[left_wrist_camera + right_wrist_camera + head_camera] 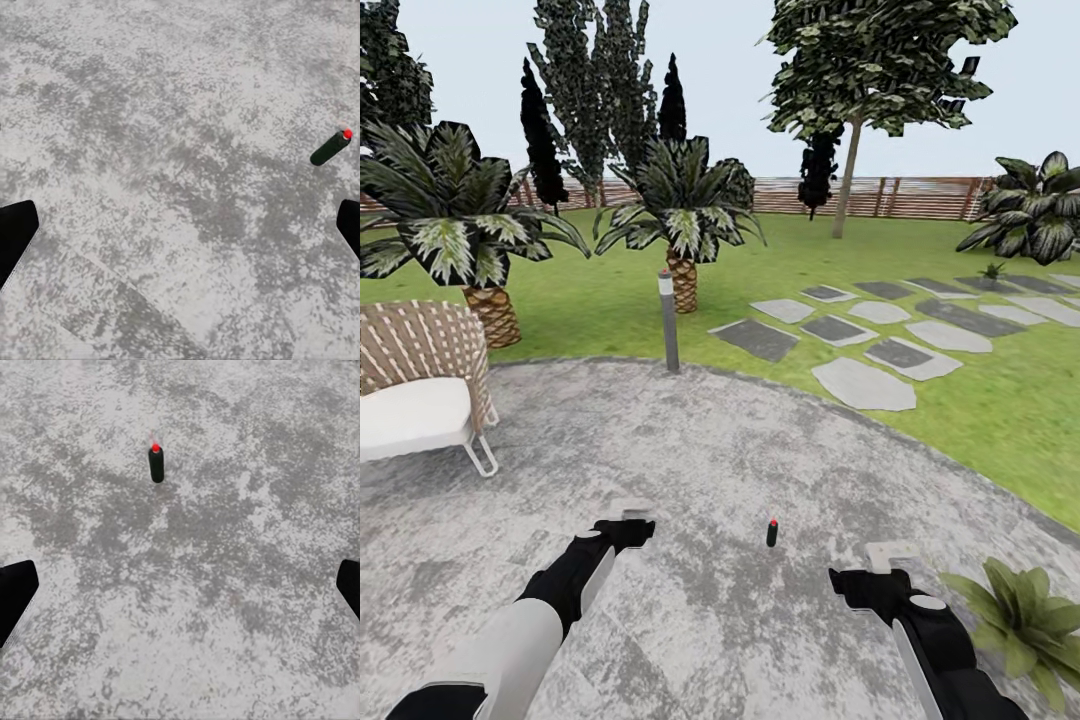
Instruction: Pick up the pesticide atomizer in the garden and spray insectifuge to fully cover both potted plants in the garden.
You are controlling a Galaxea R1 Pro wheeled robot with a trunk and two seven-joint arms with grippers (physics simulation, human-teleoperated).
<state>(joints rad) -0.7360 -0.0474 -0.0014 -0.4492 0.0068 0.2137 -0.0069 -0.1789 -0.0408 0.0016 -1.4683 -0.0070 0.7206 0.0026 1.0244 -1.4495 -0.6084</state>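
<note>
Head view: I see the pesticide atomizer [771, 533] standing upright on the patio [710, 450] between both arms, ahead and inward of my right pincer [890, 556], which looks nearer than the left pincer [630, 512]; both are spread, holding nothing.

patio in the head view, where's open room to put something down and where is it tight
Bare paving runs from the chair across to the lamp post, and between the left gripper and the pesticide atomizer. It is tighter by the right gripper, with the atomizer on one side and a potted plant on the other.
</note>
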